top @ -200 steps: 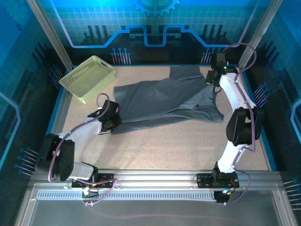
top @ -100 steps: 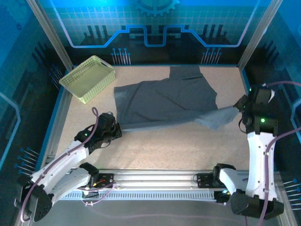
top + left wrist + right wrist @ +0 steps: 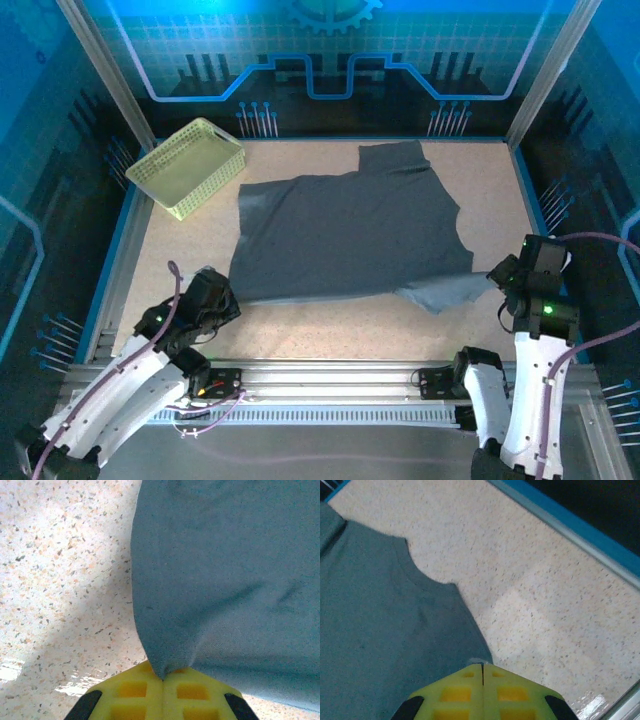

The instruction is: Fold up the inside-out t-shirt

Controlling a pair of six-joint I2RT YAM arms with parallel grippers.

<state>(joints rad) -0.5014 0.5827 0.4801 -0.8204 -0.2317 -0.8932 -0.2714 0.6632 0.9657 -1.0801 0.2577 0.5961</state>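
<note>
**Asker:** What does the overhead camera show?

**Describer:** A dark slate-grey inside-out t-shirt (image 3: 350, 235) lies spread over a speckled worktop (image 3: 330, 335), from the middle toward the far right. Its near left corner runs to the left gripper (image 3: 222, 300). A wrinkled near right flap runs to the right gripper (image 3: 497, 275). A pale yellow-green lattice basket (image 3: 150, 175) sits at the far left corner, near the shirt but apart from it.

**Asker:** And the left wrist camera?

**Describer:** The left gripper (image 3: 161, 676) has its two yellow fingers (image 3: 130, 695) pressed together. A pointed corner of the t-shirt (image 3: 225, 580) is pinched in the seam between them. The cloth fans out from that point over the upper right of the picture. Bare worktop (image 3: 60, 580), partly in shadow, shows on the left.

**Asker:** The right wrist camera?

**Describer:** The right gripper (image 3: 482, 666) is also closed, its yellow fingers (image 3: 515, 697) meeting in a thin line. The edge of the t-shirt (image 3: 380, 630) comes right to their tips and a small bit of fabric looks caught there. The shirt covers the left side, with a curved notch along its upper edge. Pale worktop (image 3: 535, 595) lies to the right, bordered by a blue rim (image 3: 580, 522).
</note>
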